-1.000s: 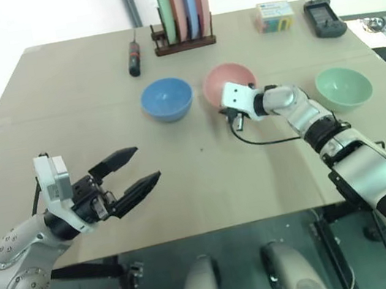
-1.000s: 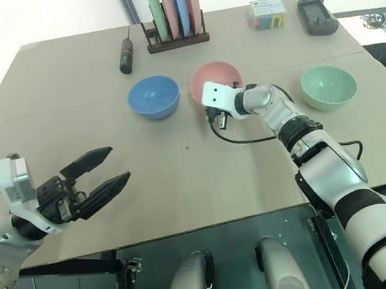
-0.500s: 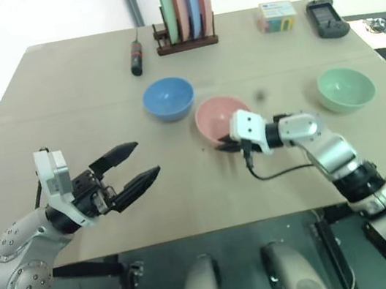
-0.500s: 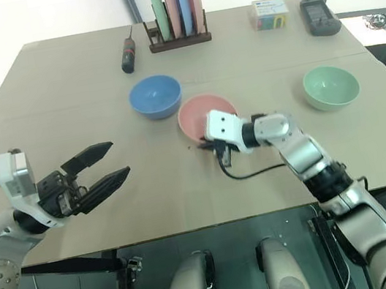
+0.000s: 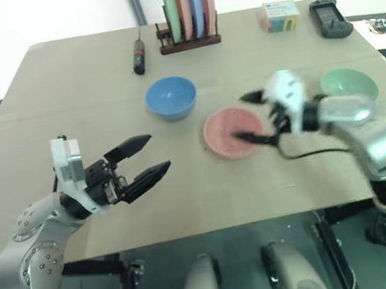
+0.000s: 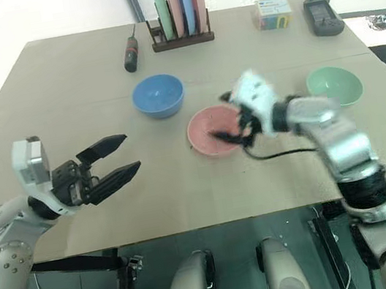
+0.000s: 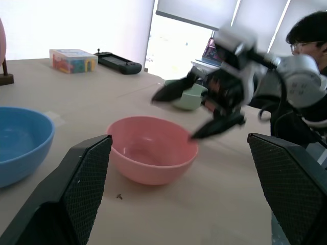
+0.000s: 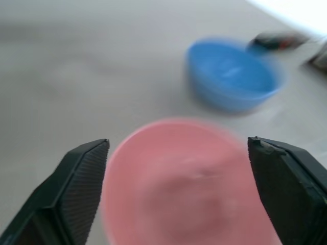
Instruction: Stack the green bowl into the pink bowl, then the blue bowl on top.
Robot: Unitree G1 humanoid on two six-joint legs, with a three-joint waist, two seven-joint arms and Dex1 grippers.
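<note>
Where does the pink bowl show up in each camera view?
Left eye: pink bowl, centre, beside the right gripper.
Right eye: centre.
Left wrist: centre, on the table.
Right wrist: low, between the fingers.
Shared landmark: the blue bowl next to it.

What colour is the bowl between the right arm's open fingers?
Salmon pink: the pink bowl, plain and smooth. It shows best in the left wrist view.

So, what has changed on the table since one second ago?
The right gripper pulled the pink bowl toward the robot's edge of the table, then let it go and now hangs open above it. The blue bowl and green bowl stayed in place. The left gripper stayed open and empty.
</note>
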